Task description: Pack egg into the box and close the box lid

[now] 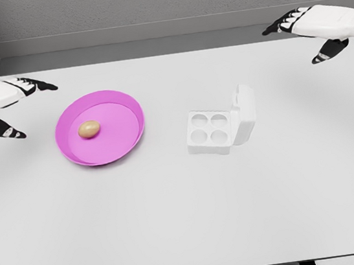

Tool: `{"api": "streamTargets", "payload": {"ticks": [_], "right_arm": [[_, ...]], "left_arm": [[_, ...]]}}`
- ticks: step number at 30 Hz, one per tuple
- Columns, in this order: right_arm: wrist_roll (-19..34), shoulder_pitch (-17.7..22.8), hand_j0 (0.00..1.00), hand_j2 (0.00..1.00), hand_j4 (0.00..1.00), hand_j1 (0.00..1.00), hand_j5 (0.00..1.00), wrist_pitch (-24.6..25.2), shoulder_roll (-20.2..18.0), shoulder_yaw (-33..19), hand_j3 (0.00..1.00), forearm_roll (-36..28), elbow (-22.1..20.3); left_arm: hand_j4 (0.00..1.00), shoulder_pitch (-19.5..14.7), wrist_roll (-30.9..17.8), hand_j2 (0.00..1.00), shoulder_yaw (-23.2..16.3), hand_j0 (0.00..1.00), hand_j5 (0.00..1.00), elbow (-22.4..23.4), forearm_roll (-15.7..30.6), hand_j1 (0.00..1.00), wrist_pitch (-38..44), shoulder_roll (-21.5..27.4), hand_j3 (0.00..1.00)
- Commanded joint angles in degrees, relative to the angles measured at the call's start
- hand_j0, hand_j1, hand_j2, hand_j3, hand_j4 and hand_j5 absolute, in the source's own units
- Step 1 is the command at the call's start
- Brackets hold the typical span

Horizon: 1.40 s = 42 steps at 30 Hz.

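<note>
A tan egg (89, 129) lies in a pink plate (126, 139) on the left half of the white table. To its right stands a white egg box (210, 130) with four empty cups, its lid (244, 114) standing open on the right side. My left hand (20, 104) hovers at the left edge, left of the plate, fingers spread and holding nothing. My right hand (301, 31) hovers at the far right, above and behind the box, fingers also spread and empty.
The white table (189, 222) spans the whole view, with its front edge at the bottom. A grey wall runs behind the table's far edge.
</note>
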Motion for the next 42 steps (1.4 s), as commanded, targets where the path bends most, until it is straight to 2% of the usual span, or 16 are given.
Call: {"api": "streamTargets", "payload": {"ticks": [1, 4, 7, 9, 13, 16, 18, 20, 21, 24, 26, 28, 33, 34, 37, 42], "right_arm": [[0.0, 0.0, 1.0, 1.0, 1.0, 1.0, 1.0, 0.2, -0.1, -0.1, 1.0, -0.5, -0.5], [0.0, 0.9, 1.0, 1.0, 1.0, 1.0, 1.0, 0.2, -2.9, -1.9, 1.0, -0.8, -0.7], [0.0, 5.0, 1.0, 1.0, 1.0, 1.0, 1.0, 0.2, -6.1, -2.3, 1.0, -1.0, -0.6], [0.0, 7.0, 1.0, 1.0, 1.0, 1.0, 1.0, 0.2, -6.6, -2.0, 1.0, -0.7, -1.0], [0.0, 9.0, 1.0, 1.0, 1.0, 1.0, 1.0, 0.2, -6.4, 0.3, 1.0, -0.8, -1.6], [0.0, 10.6, 1.0, 1.0, 1.0, 1.0, 1.0, 0.2, -6.5, 1.9, 1.0, -0.6, -6.8], [0.0, 10.8, 1.0, 1.0, 1.0, 1.0, 1.0, 0.2, -6.6, 2.1, 1.0, -0.6, -7.2], [0.0, 13.3, 1.0, 1.0, 1.0, 1.0, 1.0, 0.2, -10.0, 2.2, 1.0, -0.6, -12.3], [0.0, 13.5, 1.0, 1.0, 1.0, 1.0, 1.0, 0.2, -11.5, 1.8, 1.0, -0.8, -13.1], [0.0, 14.1, 1.0, 1.0, 1.0, 1.0, 1.0, 0.2, -13.7, 0.0, 1.0, -1.1, -13.5], [0.0, 14.3, 1.0, 1.0, 1.0, 1.0, 1.0, 0.2, -13.8, -2.9, 1.0, -1.3, -15.5], [0.0, 15.2, 1.0, 1.0, 1.0, 1.0, 1.0, 0.2, -13.4, -2.4, 1.0, -1.4, -19.0], [0.0, 18.4, 1.0, 1.0, 1.0, 1.0, 1.0, 0.2, -13.1, -1.5, 1.0, -1.2, -19.4], [0.0, 18.4, 1.0, 1.0, 1.0, 1.0, 1.0, 0.2, -13.1, -1.5, 1.0, -1.2, -20.4], [0.0, 18.5, 1.0, 1.0, 1.0, 1.0, 1.0, 0.2, -13.1, -1.5, 1.0, -1.2, -20.9], [0.0, 18.7, 1.0, 1.0, 1.0, 1.0, 1.0, 0.2, -13.1, -1.5, 1.0, -1.2, -21.4]], "left_arm": [[1.0, 0.1, -0.2, 1.0, 0.0, 1.0, 1.0, 0.8, 0.0, 1.0, 0.1, -0.8, 1.0], [1.0, 0.0, -0.3, 1.0, -0.1, 1.0, 1.0, 0.8, 0.0, 1.0, 0.1, -0.9, 1.0], [1.0, -1.8, -1.2, 1.0, -0.2, 1.0, 1.0, 0.7, -4.2, 1.0, 0.1, -4.5, 1.0], [1.0, -2.6, -2.2, 1.0, -0.4, 1.0, 1.0, 1.3, -8.3, 1.0, 0.1, -9.4, 1.0], [1.0, -2.7, -2.3, 1.0, -0.5, 1.0, 1.0, 2.4, -8.5, 1.0, 0.1, -11.0, 1.0], [1.0, -2.8, -2.2, 1.0, -0.5, 1.0, 1.0, 8.3, -8.5, 1.0, 0.1, -14.3, 1.0], [1.0, -2.5, -2.2, 1.0, -0.5, 1.0, 1.0, 8.3, -8.5, 1.0, 0.1, -14.1, 1.0], [1.0, -2.2, -2.2, 1.0, -0.9, 1.0, 1.0, 7.9, -8.4, 1.0, 0.1, -13.8, 1.0], [1.0, -2.5, -2.3, 1.0, -3.0, 1.0, 1.0, 8.0, -8.5, 1.0, 0.1, -14.1, 1.0], [1.0, -2.5, -2.3, 1.0, -3.2, 1.0, 1.0, 8.4, -8.8, 1.0, 0.1, -13.7, 1.0], [1.0, -2.5, -2.2, 1.0, -3.2, 1.0, 1.0, 8.1, -8.7, 1.0, 0.1, -13.8, 1.0], [1.0, -2.5, -2.2, 1.0, -3.3, 1.0, 1.0, 8.2, -8.8, 1.0, 0.1, -14.2, 1.0], [0.99, -2.5, -2.3, 0.99, -3.3, 0.99, 0.99, 8.7, -9.2, 0.99, 0.1, -14.5, 0.99], [0.98, -2.7, -2.3, 0.98, -3.3, 0.98, 0.98, 10.9, -9.5, 0.98, 0.1, -15.0, 0.98], [0.89, -2.7, -2.3, 0.89, -3.3, 0.89, 0.89, 11.4, -10.4, 0.89, 0.1, -15.9, 0.89], [0.89, -2.8, -2.3, 0.89, -3.3, 0.89, 0.89, 11.5, -10.7, 0.89, 0.1, -16.6, 0.89]]}}
